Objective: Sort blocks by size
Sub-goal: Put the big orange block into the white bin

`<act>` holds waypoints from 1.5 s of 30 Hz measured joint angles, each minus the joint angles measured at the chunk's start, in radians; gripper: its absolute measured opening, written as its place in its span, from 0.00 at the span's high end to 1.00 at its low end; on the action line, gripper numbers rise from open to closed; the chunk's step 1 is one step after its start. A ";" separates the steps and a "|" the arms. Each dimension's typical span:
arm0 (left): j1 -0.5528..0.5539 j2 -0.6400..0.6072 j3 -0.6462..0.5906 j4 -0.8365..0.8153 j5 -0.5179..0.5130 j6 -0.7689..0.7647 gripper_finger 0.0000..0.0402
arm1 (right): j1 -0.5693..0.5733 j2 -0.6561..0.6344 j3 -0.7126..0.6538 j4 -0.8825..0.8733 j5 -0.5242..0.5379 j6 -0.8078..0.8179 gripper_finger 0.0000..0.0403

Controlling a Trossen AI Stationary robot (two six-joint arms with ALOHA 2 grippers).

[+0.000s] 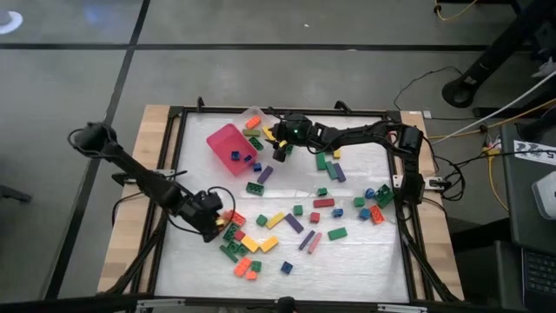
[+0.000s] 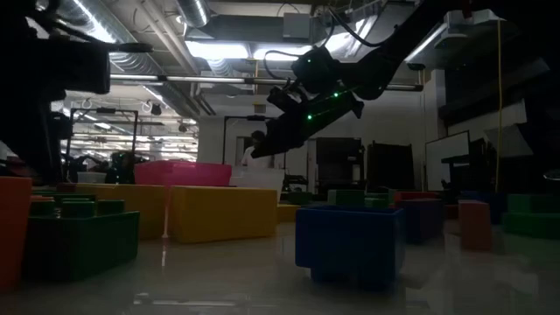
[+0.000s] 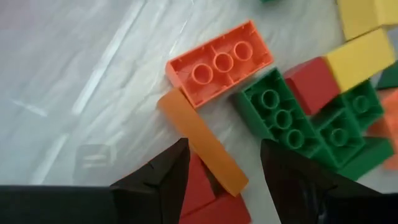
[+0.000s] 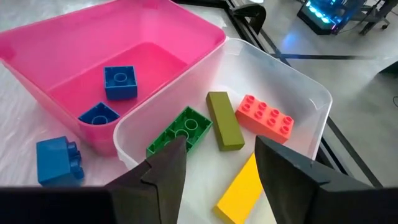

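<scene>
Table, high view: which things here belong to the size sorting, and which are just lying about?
Job:
- blocks scattered on the table
- pink tray, small blue blocks inside
- clear tray, long blocks inside
- left gripper, right gripper

Lying about:
- cables beside the table

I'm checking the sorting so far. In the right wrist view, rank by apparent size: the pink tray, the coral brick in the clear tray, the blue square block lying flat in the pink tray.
1. pink tray
2. coral brick
3. blue square block
</scene>
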 joint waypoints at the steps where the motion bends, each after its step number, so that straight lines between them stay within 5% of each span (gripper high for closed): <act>1: 0.002 0.015 0.000 0.006 0.000 0.007 0.54 | 0.000 -0.003 0.000 -0.003 0.000 0.001 0.53; 13: 0.059 0.145 0.003 0.016 -0.001 0.019 0.56 | 0.000 -0.073 0.000 -0.075 -0.053 0.094 0.53; 24: 0.080 0.110 -0.001 0.020 0.007 0.079 0.92 | 0.000 -0.316 0.000 -0.392 -0.089 0.101 0.53; 33: 0.079 0.012 0.048 0.016 0.003 0.252 0.89 | 0.000 -0.424 0.001 -0.669 -0.467 0.102 0.53; 36: 0.089 -0.022 0.073 0.043 -0.050 0.383 0.91 | 0.016 -0.416 0.000 -0.720 -0.550 0.101 0.53; 45: 0.253 -0.049 0.078 0.225 -0.415 0.854 0.88 | 0.164 -0.334 -0.001 -0.722 -0.515 0.052 0.53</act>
